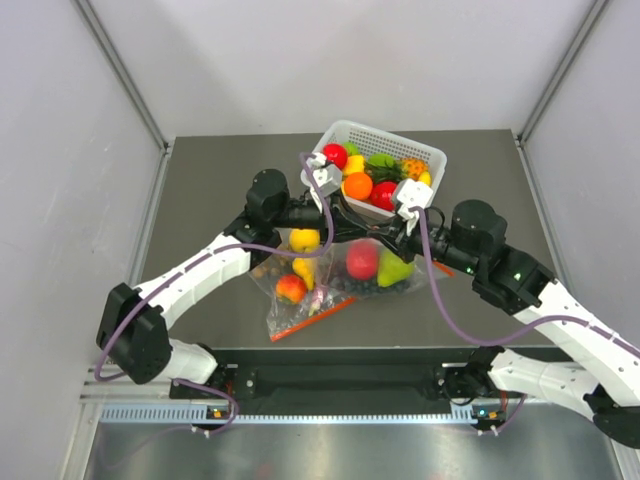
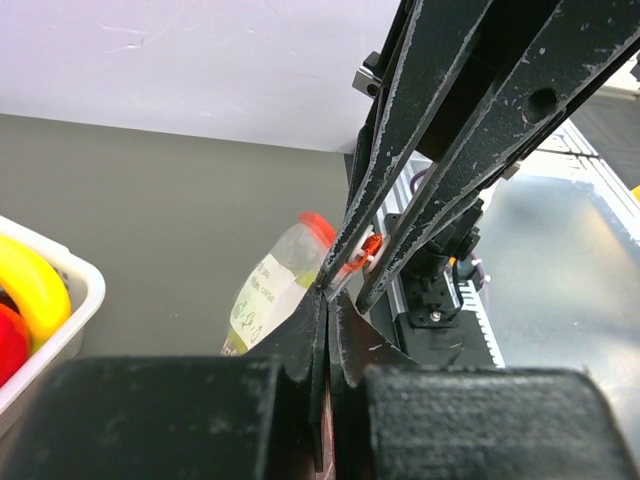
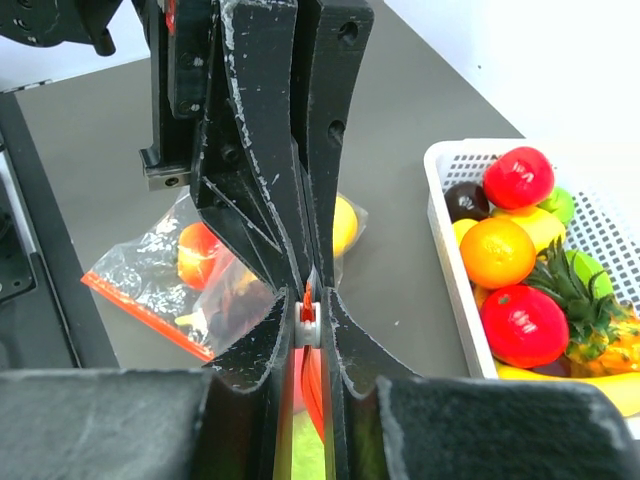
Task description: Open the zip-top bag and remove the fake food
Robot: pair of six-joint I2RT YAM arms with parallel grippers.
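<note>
**Top view.** Shows the left gripper (image 1: 350, 222) and the right gripper (image 1: 378, 232) meeting tip to tip above the middle of the desk (image 1: 200, 190). Locates the zip-top bag (image 1: 350, 283) directly below that meeting point, lower part on the desk. Shows the fake food (image 1: 362, 260) inside it: red apple, light-green pear, dark grapes. Places a second clear bag (image 1: 290, 305) just to its left, touching it, and a white basket (image 1: 385, 130) of fruit behind the grippers.

**Left wrist view.** Shows the left fingers (image 2: 300, 345) closed tip to tip, pinching the top edge of the bag. Shows clear film of the zip-top bag (image 2: 262, 295), with a white label, hanging just left of the tips. Shows the right fingers (image 2: 430, 140) entering from above, with an orange-red and white piece clamped at their tips.

**Right wrist view.** Shows the right fingers (image 3: 250, 345) closed on the white slider (image 3: 308, 315) and the orange-red zip strip (image 3: 314, 385). Shows the left fingers (image 3: 255, 150) reaching down to the same spot. Places the second clear bag (image 3: 150, 270) to the left on the desk and the white basket (image 3: 445, 240) to the right.
</note>
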